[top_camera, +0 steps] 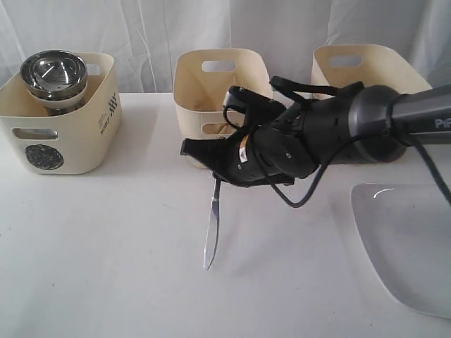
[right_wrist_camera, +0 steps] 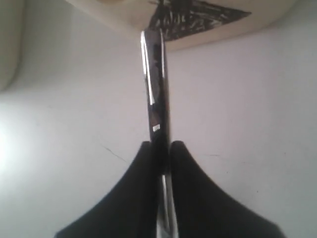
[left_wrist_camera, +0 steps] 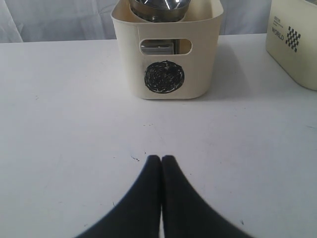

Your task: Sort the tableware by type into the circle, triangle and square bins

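Right gripper (right_wrist_camera: 161, 150) is clamped tight on the knife (top_camera: 211, 229). The knife hangs down at a slant over the middle of the table (top_camera: 106, 246), just on the near side of the middle bin (top_camera: 211, 91). Can't tell if its tip touches. Left gripper (left_wrist_camera: 161, 159) is fully closed with nothing in it, facing the circle bin (left_wrist_camera: 166, 54) on the left, which has steel bowls (top_camera: 54, 74) in it.

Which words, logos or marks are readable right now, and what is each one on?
Black scribbled circle: front of the circle bin.
"WORLD" with a checker patch: neighbouring bin; the small line above it is unreadable.
Black scribbled triangle: triangle bin.
"PiP", cut off by the frame edge: right arm.
Print on the circle bin's side, exterior view: too blurred to read.
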### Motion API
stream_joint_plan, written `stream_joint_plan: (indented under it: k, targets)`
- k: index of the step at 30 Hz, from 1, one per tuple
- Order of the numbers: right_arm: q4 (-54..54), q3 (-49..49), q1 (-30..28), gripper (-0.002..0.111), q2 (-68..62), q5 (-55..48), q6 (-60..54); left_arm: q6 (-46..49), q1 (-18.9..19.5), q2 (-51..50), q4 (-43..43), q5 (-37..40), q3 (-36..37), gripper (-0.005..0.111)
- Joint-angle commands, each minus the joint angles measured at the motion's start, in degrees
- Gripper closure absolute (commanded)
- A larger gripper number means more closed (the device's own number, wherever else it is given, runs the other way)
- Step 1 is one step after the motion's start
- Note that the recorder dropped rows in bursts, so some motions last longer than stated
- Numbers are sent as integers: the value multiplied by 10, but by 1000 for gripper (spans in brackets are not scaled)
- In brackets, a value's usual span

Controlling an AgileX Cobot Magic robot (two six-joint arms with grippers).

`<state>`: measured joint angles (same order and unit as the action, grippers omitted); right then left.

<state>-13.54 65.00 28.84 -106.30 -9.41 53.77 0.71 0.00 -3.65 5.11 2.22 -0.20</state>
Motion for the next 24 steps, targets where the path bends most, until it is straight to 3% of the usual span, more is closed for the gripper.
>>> stream_joint_plan:
  k: [1, 7, 11, 16, 19, 24]
  targets:
    - [20, -36, -21, 108, 48, 94, 3, -3, -1, 2, 3, -1, 2, 107]
    - [20, -51, -48, 108, 92, 154, 40, -3, -1, 2, 3, -1, 2, 107]
    - [14, -51, -51, 108, 91, 80, 40, -3, -1, 2, 3, -1, 2, 107]
    - [-4, -51, -36, 108, 85, -18, -209, -3, -1, 2, 3, -1, 2, 107]
    - [-2, -27, -14, 99, 81, -63, -297, -3, -1, 2, 3, -1, 2, 107]
    - [11, 62, 19, 67, 42, -144, -326, -3, -1, 2, 3, -1, 2, 107]
